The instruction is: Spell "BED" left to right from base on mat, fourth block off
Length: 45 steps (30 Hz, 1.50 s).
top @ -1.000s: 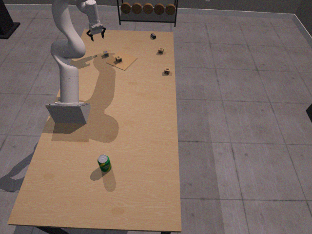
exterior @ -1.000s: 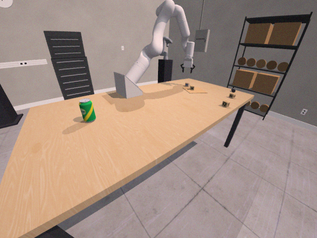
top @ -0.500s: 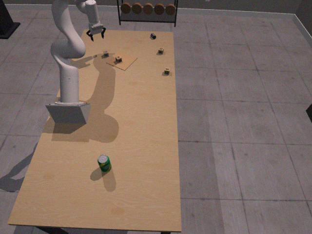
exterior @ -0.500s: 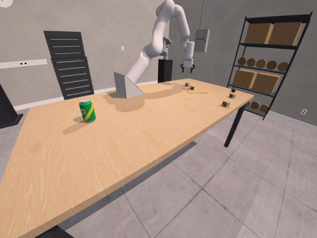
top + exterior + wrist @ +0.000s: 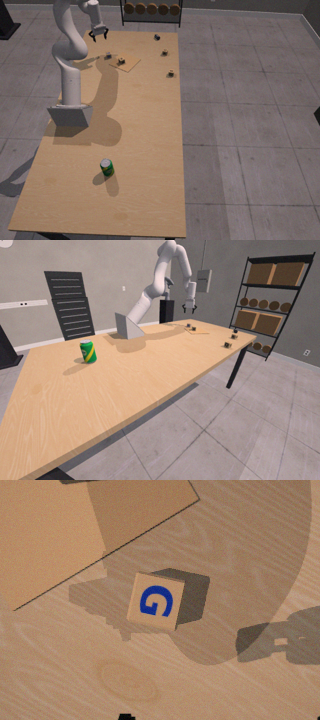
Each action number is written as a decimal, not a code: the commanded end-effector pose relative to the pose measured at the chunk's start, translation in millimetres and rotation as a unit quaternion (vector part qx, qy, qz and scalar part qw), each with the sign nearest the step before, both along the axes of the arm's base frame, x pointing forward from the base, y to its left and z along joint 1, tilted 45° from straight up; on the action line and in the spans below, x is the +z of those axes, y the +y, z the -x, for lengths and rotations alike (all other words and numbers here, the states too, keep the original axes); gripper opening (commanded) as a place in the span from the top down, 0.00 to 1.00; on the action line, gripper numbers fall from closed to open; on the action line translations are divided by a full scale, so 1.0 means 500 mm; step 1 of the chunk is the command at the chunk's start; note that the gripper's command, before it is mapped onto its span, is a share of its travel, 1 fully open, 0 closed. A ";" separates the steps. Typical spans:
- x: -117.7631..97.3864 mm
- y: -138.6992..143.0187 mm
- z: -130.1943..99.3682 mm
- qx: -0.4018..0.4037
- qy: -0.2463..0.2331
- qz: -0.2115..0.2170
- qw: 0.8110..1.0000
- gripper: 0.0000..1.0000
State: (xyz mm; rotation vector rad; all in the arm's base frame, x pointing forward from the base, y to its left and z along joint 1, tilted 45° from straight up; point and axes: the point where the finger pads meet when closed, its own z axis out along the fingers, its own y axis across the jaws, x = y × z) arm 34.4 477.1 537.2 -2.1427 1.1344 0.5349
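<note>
A wooden block [image 5: 108, 55] [image 5: 188, 325] [image 5: 156, 601] with a blue G on top lies on the table just off the mat [image 5: 133, 61] [image 5: 202, 331] [image 5: 45, 540]; the G looks turned in the wrist view. A second block [image 5: 121, 60] [image 5: 194, 328] sits on the mat. Two more blocks stand off the mat near the table's long edge: one block [image 5: 164, 52] [image 5: 234, 336] farther back, one block [image 5: 171, 73] [image 5: 227, 344] nearer the cameras. The top letters of these three are too small to read. My gripper [image 5: 100, 40] [image 5: 188, 312] is open and empty, high above the G block.
A small dark object [image 5: 157, 36] [image 5: 235, 330] lies near the table's far corner, beyond the two off-mat blocks. A green can [image 5: 107, 167] [image 5: 88, 351] stands on the other side of the robot's base. A shelf rack [image 5: 151, 21] stands behind the table.
</note>
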 end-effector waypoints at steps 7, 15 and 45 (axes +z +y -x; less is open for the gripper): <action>0.002 0.000 0.000 0.000 0.000 -0.001 1.000 0.00; -0.017 -0.011 -0.038 -0.001 -0.002 0.007 1.000 0.00; -0.100 -0.096 -0.253 0.000 0.000 0.000 1.000 0.00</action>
